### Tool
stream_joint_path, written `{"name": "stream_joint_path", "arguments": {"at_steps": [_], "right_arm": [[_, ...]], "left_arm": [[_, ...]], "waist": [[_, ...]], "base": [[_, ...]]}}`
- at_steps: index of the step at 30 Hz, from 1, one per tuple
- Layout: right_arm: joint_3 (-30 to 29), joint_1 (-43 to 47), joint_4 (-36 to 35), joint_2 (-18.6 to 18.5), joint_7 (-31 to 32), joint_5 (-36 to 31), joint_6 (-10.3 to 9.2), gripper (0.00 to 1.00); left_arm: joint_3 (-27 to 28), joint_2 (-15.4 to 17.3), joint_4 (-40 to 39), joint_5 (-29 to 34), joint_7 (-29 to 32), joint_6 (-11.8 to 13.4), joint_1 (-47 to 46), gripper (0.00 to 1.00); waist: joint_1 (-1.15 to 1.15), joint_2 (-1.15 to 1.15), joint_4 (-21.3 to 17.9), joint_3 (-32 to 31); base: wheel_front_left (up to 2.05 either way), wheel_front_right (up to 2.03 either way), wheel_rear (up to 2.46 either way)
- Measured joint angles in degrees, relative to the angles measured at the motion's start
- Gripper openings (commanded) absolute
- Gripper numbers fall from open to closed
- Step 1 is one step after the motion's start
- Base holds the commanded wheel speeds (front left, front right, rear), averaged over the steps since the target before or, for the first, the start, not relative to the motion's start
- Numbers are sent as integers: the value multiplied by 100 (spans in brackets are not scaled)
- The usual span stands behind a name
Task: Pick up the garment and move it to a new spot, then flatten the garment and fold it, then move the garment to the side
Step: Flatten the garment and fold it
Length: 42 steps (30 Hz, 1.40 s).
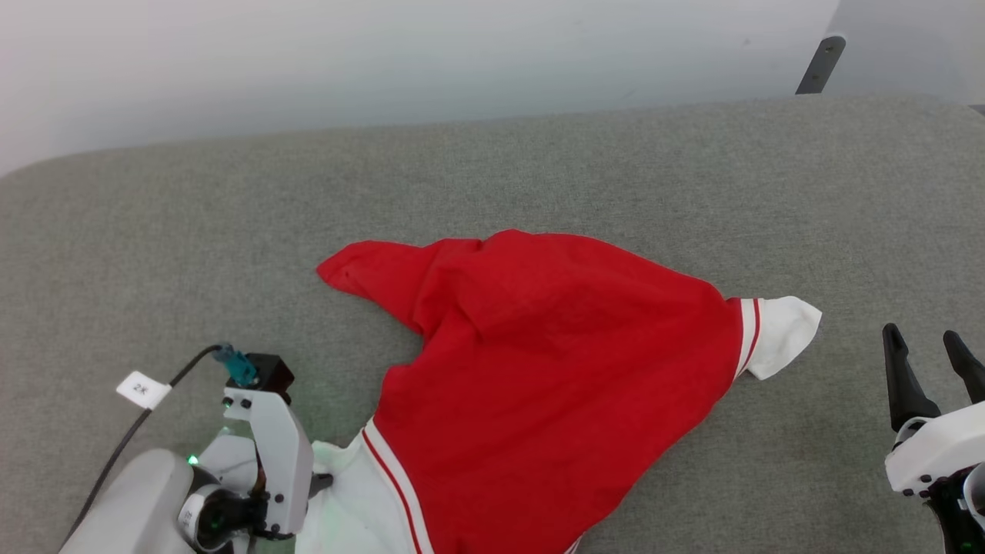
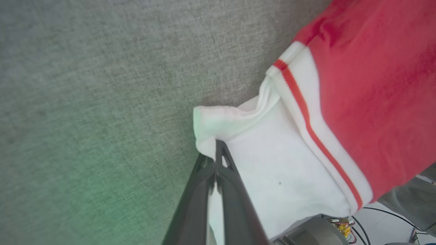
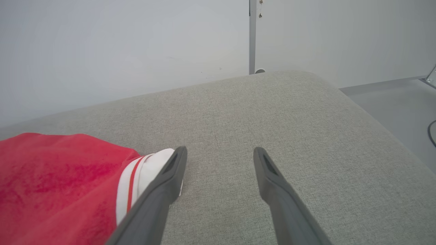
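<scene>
The garment (image 1: 554, 369), a red T-shirt with white sleeve ends and striped trim, lies crumpled in a rough triangle on the grey padded surface (image 1: 539, 169). My left gripper (image 1: 322, 482) at the lower left is shut on the near white sleeve end (image 2: 272, 163). The left wrist view has its dark fingers (image 2: 224, 177) pressed together with white cloth pinched between them. The other white sleeve end (image 1: 781, 331) points right. My right gripper (image 1: 921, 333) stands open just right of it, its left finger (image 3: 163, 190) beside that sleeve (image 3: 150, 166), nothing between the jaws.
A pale wall runs behind the surface, with a dark metal post (image 1: 822, 65) at the back right. The surface's rounded right edge drops to a grey floor (image 3: 402, 102). A black cable with a white tag (image 1: 142, 390) trails from my left wrist.
</scene>
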Motion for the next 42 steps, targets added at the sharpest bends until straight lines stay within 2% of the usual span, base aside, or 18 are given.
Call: {"name": "stream_joint_path", "arguments": {"at_steps": [9,20,25,31,39,40,42], "right_arm": [[-21,-18,34,-9,-45,32,0,100],[1,4,59,-23,-48,37,0,100],[47,16,68,-47,-42,40,0,100],[111,43,63,-46,-41,42,0,100],[152,53,76,-21,-51,77,0,100],[156,53,97,-34,-53,90,0,100],[164,50,131,-48,-85,96,0,100]], "left_arm": [[-120,155,181,-43,-211,-153,-294,0],[-145,856,105,238,-208,-153,-781,0],[-215,1046,121,419,-269,-154,-994,0],[-297,1145,312,508,-442,-170,-1144,0],[-339,1006,671,397,-679,-170,-1182,0],[-343,993,722,388,-708,-170,-1182,1],[-354,968,802,386,-738,-170,-1185,16]], "waist": [[0,0,-16,42],[0,0,-66,-3],[0,0,-114,-6],[0,0,-199,30],[0,0,-299,137],[0,0,-304,148],[0,0,-305,160]], "base": [[0,0,0],[0,0,0],[0,0,0],[0,0,0],[0,0,0],[0,0,0],[0,0,0]]}}
